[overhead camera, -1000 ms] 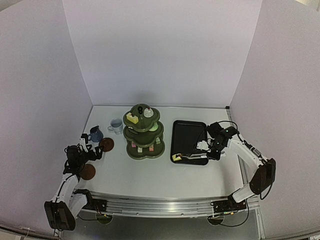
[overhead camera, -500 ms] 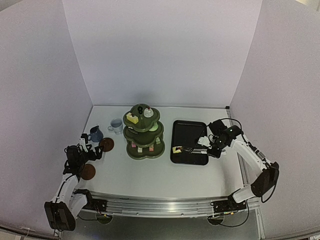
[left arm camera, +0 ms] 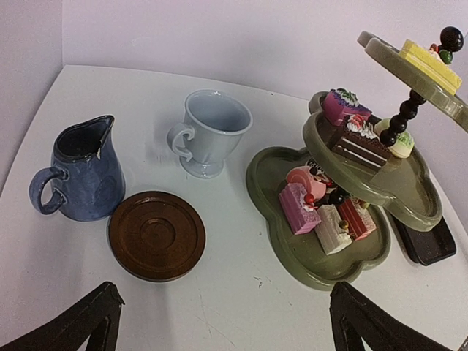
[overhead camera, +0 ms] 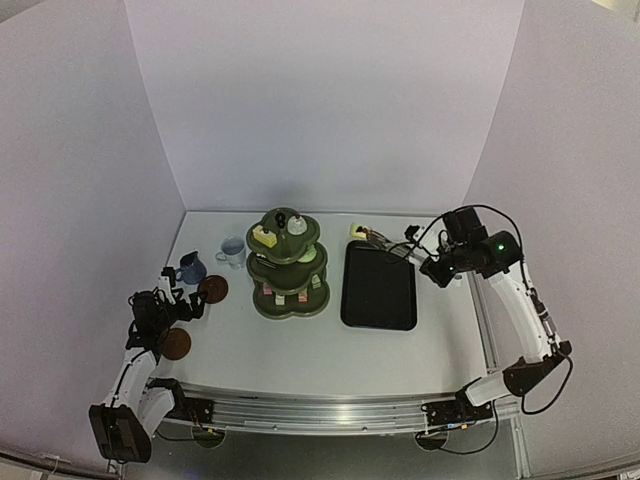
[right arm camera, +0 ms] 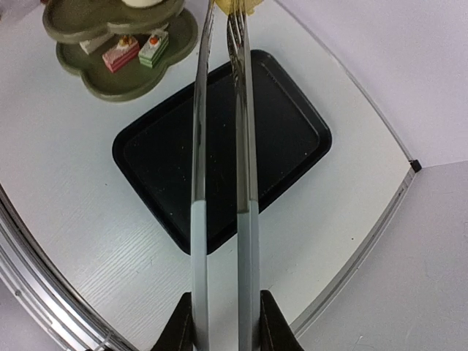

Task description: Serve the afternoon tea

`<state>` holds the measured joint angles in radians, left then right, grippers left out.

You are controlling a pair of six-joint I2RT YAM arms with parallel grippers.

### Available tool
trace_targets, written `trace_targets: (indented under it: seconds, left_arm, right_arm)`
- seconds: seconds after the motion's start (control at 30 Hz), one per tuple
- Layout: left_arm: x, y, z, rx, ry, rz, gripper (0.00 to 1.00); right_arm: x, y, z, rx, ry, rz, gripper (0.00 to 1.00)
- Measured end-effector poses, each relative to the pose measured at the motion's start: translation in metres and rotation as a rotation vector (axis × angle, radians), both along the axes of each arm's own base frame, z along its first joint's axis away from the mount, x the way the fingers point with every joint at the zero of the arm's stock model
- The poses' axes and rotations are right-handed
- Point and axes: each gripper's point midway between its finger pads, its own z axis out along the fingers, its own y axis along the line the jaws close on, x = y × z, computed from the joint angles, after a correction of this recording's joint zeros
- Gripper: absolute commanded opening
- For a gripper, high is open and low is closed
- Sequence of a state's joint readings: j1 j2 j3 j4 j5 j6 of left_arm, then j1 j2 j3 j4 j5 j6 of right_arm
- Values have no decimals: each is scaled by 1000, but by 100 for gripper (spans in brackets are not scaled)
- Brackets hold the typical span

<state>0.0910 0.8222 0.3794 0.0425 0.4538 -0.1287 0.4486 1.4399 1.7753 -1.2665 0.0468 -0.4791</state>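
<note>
Across the middle of the top view lies the white counter (overhead camera: 300, 350), with everything on it set where one arm or the other can reach.

The right arm (overhead camera: 515, 300) rises steeply along the right edge, its wrist bent over towards the upper middle. I judge this height is meant to carry its load clear of the stand's rims. The left arm (overhead camera: 132, 368) is folded low in the lower left, its wrist level and aimed at the crockery.

The dark green stand (overhead camera: 290, 314) sits in the centre. All three tiers already carry cakes (left arm camera: 322, 216), so it reads as the place being filled. Just right of it the black tray (overhead camera: 380, 290) lies bare.

The metal tongs (right arm camera: 219, 146) reach out from the right gripper (right arm camera: 224, 314) over the tray's far end. That gripper is clamped on their handles and squeezes the blades nearly together. The left gripper (left arm camera: 225, 307) is spread wide and holds nothing.

At the left of the frame the dark blue jug (left arm camera: 77, 172) and the pale mug (left arm camera: 212, 131) stand upright on the bare counter. One brown saucer (left arm camera: 156, 235) lies just in front of the blue jug. The other saucer (overhead camera: 176, 344) lies beside the left arm. Neither vessel is on a saucer yet.

A yellow cake (overhead camera: 357, 231) is pinched at the tong tips, in the air right of the stand's top tier and apart from it. The right wrist view cuts it off at the top edge, so its shape is only probable.
</note>
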Motion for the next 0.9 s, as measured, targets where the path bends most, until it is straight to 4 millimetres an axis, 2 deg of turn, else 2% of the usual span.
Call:
trace_targets:
  seconds: [0.13, 0.27, 0.37, 0.5, 0.67, 0.9]
  left_arm:
    - [0, 0, 1, -1, -4, -1, 100]
    - [-1, -1, 2, -3, -7, -7, 100]
    - [-1, -2, 3, -4, -10, -8, 100]
    - [-2, -2, 4, -4, -14, -10, 100]
    - [-2, -2, 4, -4, -14, -12, 100]
    - [-2, -2, 4, -5, -14, -13, 100]
  right_arm:
    - [-2, 7, 53, 123, -68, -46, 0]
    - [3, 33, 83, 208, -96, -40, 0]
    - [1, 74, 82, 224, -73, 35, 0]
    - [-3, 114, 66, 226, -8, 103, 0]
    - [-8, 131, 56, 236, 50, 130, 0]
    - [-10, 139, 52, 229, 60, 142, 0]
